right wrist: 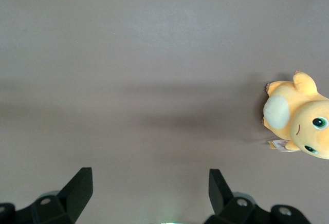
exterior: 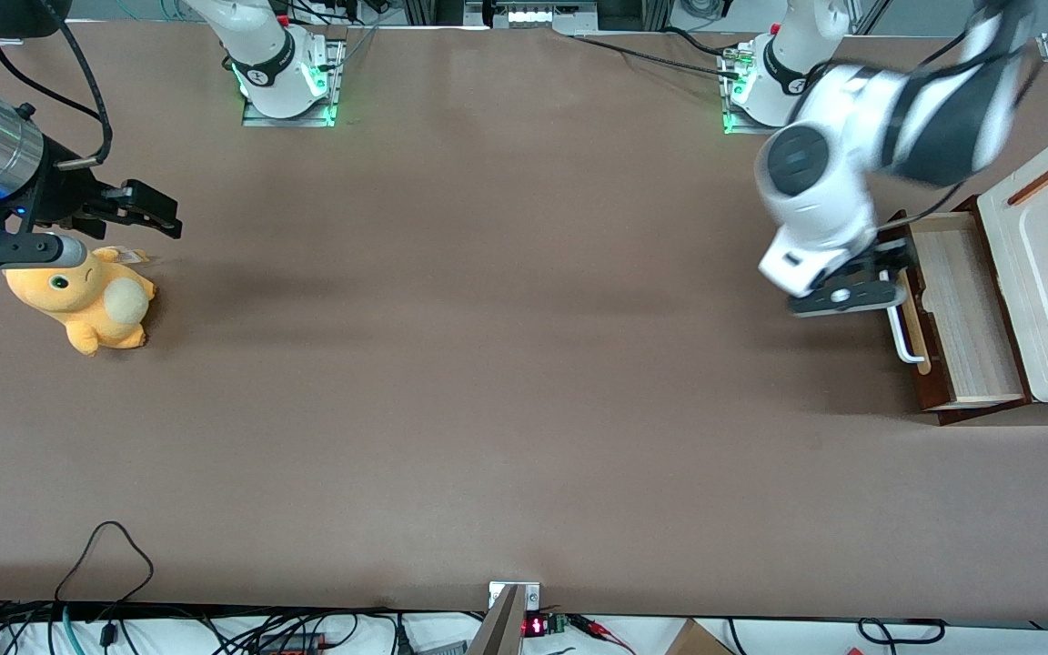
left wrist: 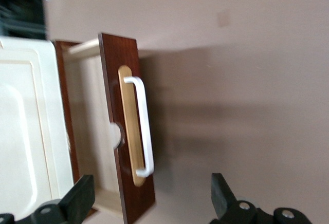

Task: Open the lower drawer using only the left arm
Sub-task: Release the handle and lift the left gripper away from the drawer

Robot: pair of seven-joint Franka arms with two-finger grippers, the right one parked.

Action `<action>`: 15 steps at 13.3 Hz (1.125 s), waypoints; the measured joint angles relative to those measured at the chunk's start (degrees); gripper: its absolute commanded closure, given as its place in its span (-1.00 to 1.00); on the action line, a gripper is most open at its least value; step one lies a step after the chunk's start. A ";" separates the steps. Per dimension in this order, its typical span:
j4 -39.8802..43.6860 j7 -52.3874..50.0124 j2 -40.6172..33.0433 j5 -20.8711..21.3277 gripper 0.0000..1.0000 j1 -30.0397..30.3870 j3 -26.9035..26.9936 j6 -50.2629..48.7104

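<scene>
This is a robotics lab, not a home. Two white arm bases [exterior: 283, 68] are bolted to metal plates along the upper edge of the frame, lit by green status lights. A plain brown tabletop [exterior: 488, 364] fills the front view. Loose black cables [exterior: 105, 564] trail across its lower edge, beside a small red digital readout [exterior: 534, 626]. Aluminium framing shows at the upper right corner.

The left arm's tool [left wrist: 154, 203] hangs above the tabletop, its fingers spread wide apart.

1. The left arm [exterior: 861, 136], glossy white with a black oval inset, reaches from its base down toward the working arm's end of the table.
2. Its wrist link angles downward toward the table.
3. The black gripper [left wrist: 151, 203] has both fingers [left wrist: 79, 198] spread wide apart, nothing between them.
</scene>
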 measured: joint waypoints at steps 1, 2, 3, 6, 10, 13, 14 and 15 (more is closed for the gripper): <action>3.01 3.62 -1.25 -5.09 -1.00 0.29 1.75 -2.38; 5.77 6.59 -2.34 -9.68 -1.00 0.60 3.51 -4.40; 7.93 8.84 -3.48 -14.09 -1.00 1.05 5.04 -5.82; 9.99 12.19 -6.68 -23.87 -1.00 2.10 8.20 -7.19; 10.01 14.77 -8.44 -26.60 -1.00 2.33 8.52 -7.19; 10.01 15.47 -8.60 -27.06 -1.00 2.33 8.52 -7.05; 10.01 15.51 -8.60 -27.69 -1.00 2.33 8.52 -7.03; 10.01 15.55 -8.60 -27.93 -1.00 2.33 8.52 -7.02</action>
